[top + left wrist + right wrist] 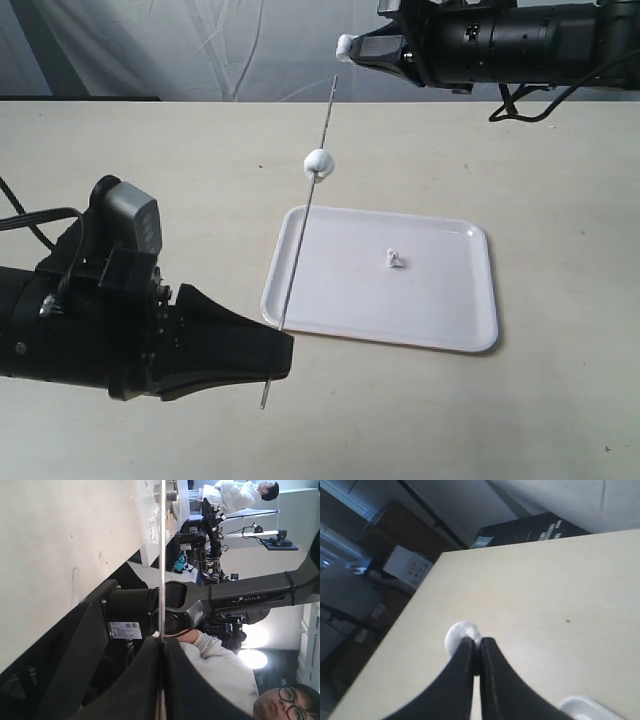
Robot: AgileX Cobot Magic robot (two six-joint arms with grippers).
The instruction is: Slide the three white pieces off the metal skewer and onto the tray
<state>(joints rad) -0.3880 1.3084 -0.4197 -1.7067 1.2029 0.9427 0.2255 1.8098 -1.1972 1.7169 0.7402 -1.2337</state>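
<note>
In the exterior view the left gripper comes in low and nearly level from the lower left. Its black jaws are clamped on the lower end of the long, thin grey metal skewer, which slants up and away over the beige table. A small, soft, rounded white threaded lump sits high on the rod. A smaller white loose lump lies near the middle of the flat white rectangular plastic tray. The right gripper reaches in level from the upper right, raised well off the table, with a white third lump at its tips. In the left wrist view the left gripper is closed tight on the metal skewer, which runs straight out from it. In the right wrist view the right gripper has its jaws almost together, pinching the third lump at the very tips above the table. A corner of the tray shows nearby.
</note>
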